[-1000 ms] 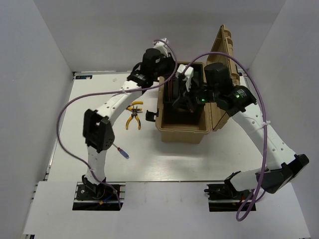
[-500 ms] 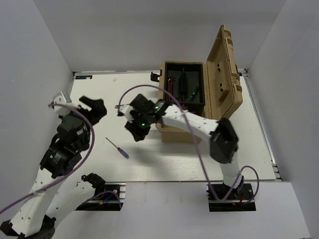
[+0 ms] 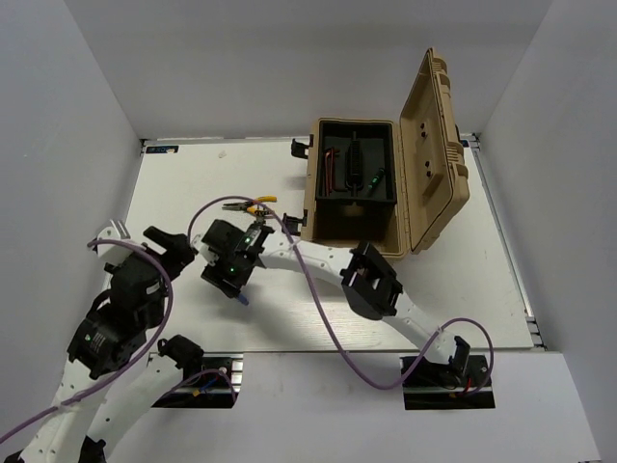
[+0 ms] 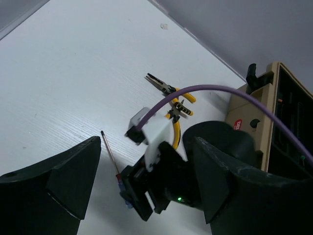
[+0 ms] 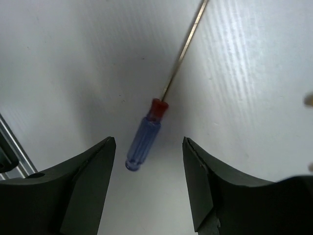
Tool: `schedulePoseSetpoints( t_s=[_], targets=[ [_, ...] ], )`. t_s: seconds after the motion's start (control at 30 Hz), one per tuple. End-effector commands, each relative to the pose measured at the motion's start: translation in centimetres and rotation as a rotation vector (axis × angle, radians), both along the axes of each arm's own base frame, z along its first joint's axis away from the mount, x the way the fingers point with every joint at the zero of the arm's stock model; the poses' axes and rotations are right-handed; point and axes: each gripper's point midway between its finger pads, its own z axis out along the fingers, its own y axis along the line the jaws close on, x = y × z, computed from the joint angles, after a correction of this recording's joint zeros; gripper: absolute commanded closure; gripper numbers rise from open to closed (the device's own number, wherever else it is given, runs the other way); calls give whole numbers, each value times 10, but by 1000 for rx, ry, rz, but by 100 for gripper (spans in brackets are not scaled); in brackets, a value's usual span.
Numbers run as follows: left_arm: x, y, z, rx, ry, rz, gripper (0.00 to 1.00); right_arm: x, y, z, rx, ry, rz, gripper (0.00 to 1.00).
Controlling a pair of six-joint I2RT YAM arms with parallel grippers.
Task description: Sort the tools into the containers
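A thin screwdriver [image 5: 143,143] with a blue handle and a red collar lies flat on the white table. My right gripper [image 5: 149,143] hangs open just above it, one finger on each side of the handle and neither touching it. From above, only the handle's end [image 3: 242,298] shows below the right gripper [image 3: 231,276]. Two yellow-and-black pliers [image 4: 175,100] lie beyond it, one of them in plain sight from above [image 3: 253,204]. The tan toolbox [image 3: 353,246] stands open with tools in its black tray. My left gripper [image 3: 166,243] is open and empty at the near left.
The toolbox lid [image 3: 434,145] stands upright on the right side of the box. A purple cable [image 4: 210,90] arcs over the right wrist and the pliers. The white table [image 3: 453,280] ends at grey walls behind and at both sides.
Both arms have left the toolbox. The left one drew back to the near left and opened. The right one swung across to the screwdriver, and its jaws opened over the handle.
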Motion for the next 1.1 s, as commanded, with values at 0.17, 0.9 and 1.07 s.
schedulePoseSetpoints(
  t_s=[0.17, 0.9, 1.07],
  targets=[
    [-14, 9, -20, 6, 30, 13, 14, 0, 16, -19, -41, -138, -41, 40],
    [-9, -5, -26, -32, 25, -38, 18, 23, -13, 105, 133, -141, -78, 100],
    [-6, -9, -22, -55, 0, -55, 29, 89, -41, 187, 252, -307, -241, 100]
  ],
)
